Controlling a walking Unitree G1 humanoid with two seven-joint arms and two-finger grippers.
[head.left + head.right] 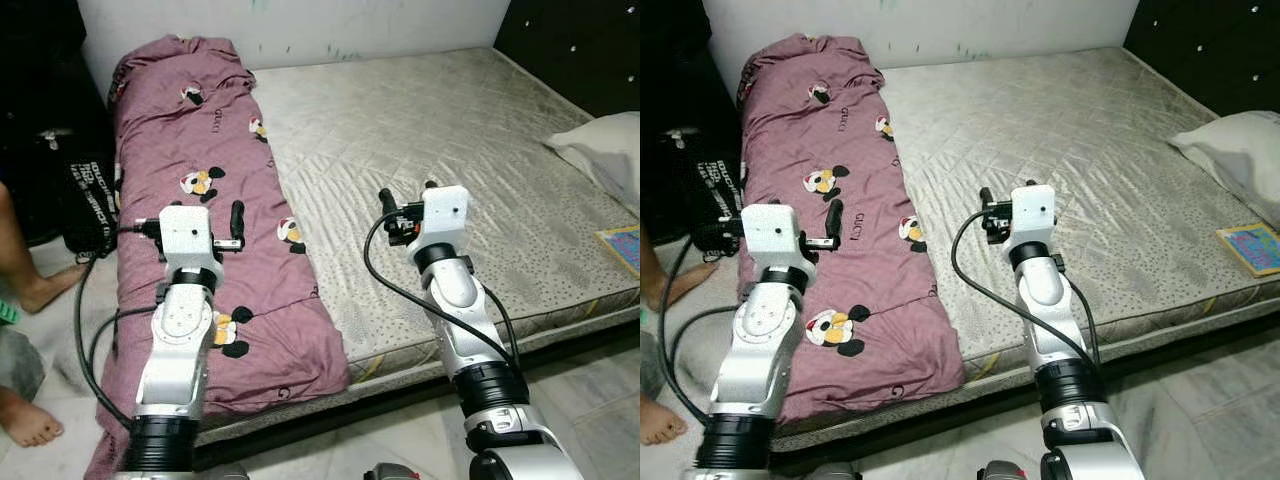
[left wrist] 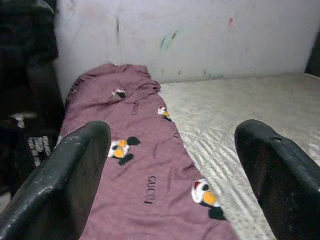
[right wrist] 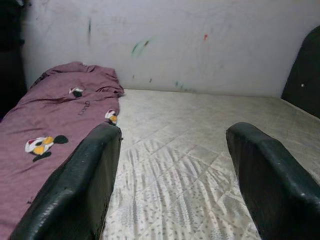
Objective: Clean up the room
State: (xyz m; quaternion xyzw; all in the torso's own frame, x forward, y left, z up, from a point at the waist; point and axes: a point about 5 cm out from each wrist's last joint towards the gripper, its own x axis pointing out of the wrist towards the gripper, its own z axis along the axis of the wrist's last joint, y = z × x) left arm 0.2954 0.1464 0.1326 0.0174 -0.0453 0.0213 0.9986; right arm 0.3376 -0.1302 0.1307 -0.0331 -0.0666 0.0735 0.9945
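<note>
Both our grippers, left [image 2: 170, 165] and right [image 3: 172, 175], hover fingers apart over mattress [image 1: 450, 150]; purple blanket [image 1: 200, 160] lies along left edge, pillow [image 1: 605, 150] far right.

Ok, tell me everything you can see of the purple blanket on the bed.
The blanket is mauve cloth printed with cartoon mouse figures and small dark lettering. It lies folded into a long rumpled strip along the left edge of the mattress, from the wall end to the near edge, where it sags over the side. The open left hand hovers over its middle, not touching it.
</note>
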